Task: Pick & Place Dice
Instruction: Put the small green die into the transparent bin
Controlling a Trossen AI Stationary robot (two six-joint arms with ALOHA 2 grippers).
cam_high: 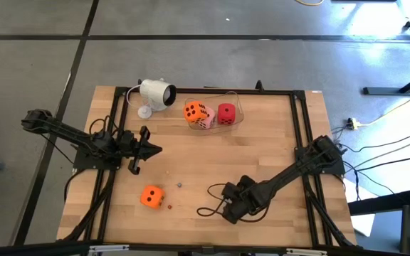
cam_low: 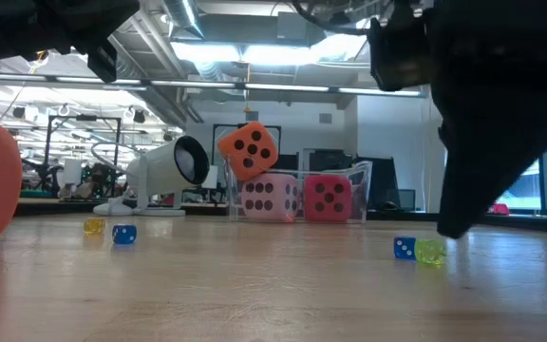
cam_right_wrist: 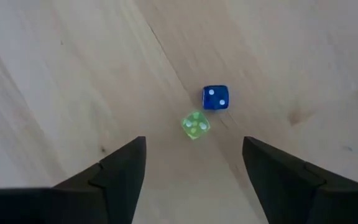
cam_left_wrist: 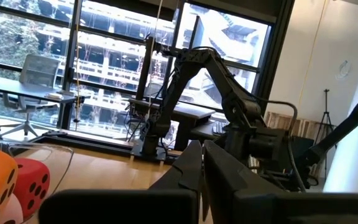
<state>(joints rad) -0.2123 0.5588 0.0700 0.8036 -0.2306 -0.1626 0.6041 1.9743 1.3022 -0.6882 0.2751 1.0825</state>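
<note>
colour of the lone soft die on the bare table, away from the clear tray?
Orange soft die with dark pips; clearest in the high view.

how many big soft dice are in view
4: an orange die, a pink die and a red die in the clear container; another orange die alone on the table.

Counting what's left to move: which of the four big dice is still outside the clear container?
The orange die alone near the table's front edge. The other orange die, the pink die and the red die sit in the clear container.
</note>
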